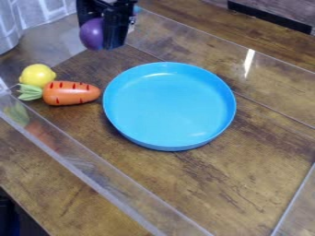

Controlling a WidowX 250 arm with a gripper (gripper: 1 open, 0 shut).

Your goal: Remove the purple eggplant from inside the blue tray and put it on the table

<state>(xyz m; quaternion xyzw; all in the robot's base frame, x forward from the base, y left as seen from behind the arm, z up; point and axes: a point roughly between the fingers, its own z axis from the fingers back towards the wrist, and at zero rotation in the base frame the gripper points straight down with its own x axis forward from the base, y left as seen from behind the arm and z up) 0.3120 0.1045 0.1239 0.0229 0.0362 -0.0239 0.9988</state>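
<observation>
My black gripper [99, 35] hangs at the top left of the camera view, pointing down, with its jaws closed on the purple eggplant [91, 34], a glossy dark-purple shape showing between the fingers. It is held in the air above the wooden table [246, 184], up and to the left of the blue tray [169, 104]. The round blue tray lies at the middle of the table with nothing in it.
An orange carrot [70, 92] with a green top and a yellow round fruit [39, 75] lie at the left, below the gripper. A clear plastic wall stands on the table, its raised edge [74, 157] running along the front left.
</observation>
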